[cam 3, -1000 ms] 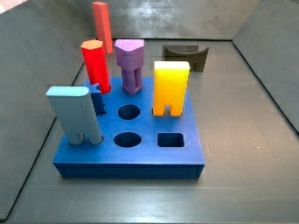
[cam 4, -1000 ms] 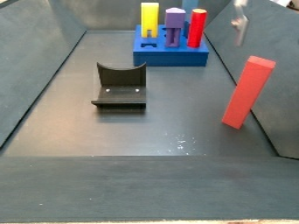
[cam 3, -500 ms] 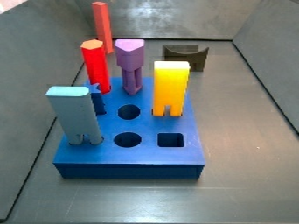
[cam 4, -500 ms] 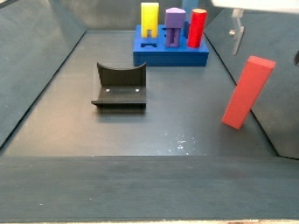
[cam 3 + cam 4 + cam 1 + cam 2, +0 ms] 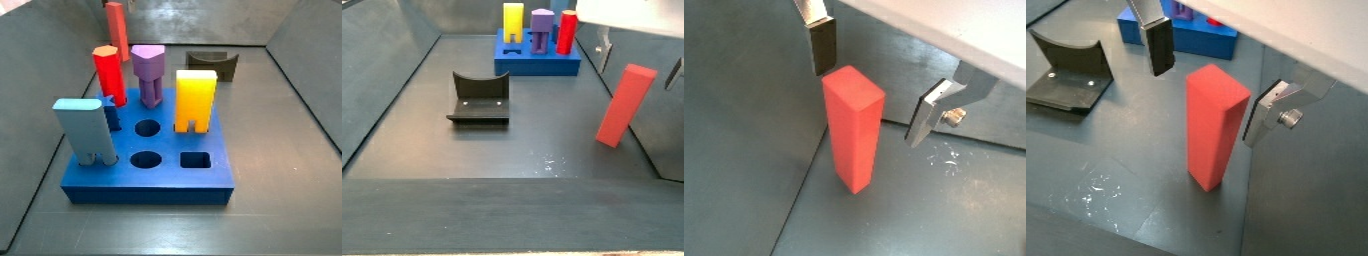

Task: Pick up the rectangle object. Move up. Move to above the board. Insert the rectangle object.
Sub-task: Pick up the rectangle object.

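The rectangle object (image 5: 623,104), a salmon-red bar, stands upright on the floor close to a side wall. It also shows at the far back in a side view (image 5: 116,26) and in both wrist views (image 5: 854,122) (image 5: 1213,125). My gripper (image 5: 636,60) is open just above the bar's top, and in both wrist views (image 5: 867,105) (image 5: 1205,108) its fingers (image 5: 822,45) stand on either side of the bar with gaps. The dark blue board (image 5: 171,176) is apart from the bar and also shows in a side view (image 5: 536,66) and a wrist view (image 5: 1193,42).
The board holds a yellow peg (image 5: 195,98), a purple peg (image 5: 148,72), a red hexagonal peg (image 5: 107,72) and a light blue block (image 5: 83,128). Three holes (image 5: 195,159) near its front are open. The fixture (image 5: 478,98) stands on the floor mid-way. Grey walls surround the floor.
My gripper has come down over the bar's top, showing larger and lower in the side view. The bar and the board's pieces have not moved.
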Tool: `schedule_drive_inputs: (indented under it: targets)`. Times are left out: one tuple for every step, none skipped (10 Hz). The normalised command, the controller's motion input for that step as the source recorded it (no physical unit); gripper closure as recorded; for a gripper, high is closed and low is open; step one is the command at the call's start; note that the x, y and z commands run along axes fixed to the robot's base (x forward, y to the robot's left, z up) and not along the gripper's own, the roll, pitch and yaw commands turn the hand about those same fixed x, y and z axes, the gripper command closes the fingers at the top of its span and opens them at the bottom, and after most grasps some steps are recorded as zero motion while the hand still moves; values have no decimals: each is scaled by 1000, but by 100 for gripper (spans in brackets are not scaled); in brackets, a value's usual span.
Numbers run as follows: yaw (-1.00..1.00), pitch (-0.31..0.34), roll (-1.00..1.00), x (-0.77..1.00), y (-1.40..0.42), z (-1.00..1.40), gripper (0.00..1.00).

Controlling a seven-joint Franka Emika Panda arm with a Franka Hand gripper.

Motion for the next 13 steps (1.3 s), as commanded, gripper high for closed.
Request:
schedule_drive_inputs:
  targets:
    - [-234, -120, -220, 9, 63, -623, 0]
    - [-229, -129, -226, 14, 60, -637, 0]
    - [-211, -127, -226, 17, 51, -640, 0]
    - [-200, -127, -230, 23, 46, -637, 0]
    - [-186, -130, -207, 51, 6, -680, 0]
    - [-197, -116, -187, 20, 14, -734, 0]
    - [-214, -91, -141, 0, 17, -840, 0]
    - [-160, -61, -83, 0, 29, -969, 0]
    - [-43, -67, -93, 117, 43, -960, 0]
    - [-66, -57, -47, 20, 0, -1000, 0]
    - [-60, -31, 0, 0, 0, -1000, 0]
    - [-69, -14, 0, 0, 9, -1000, 0]
    - [-69, -11, 0, 0, 9, -1000, 0]
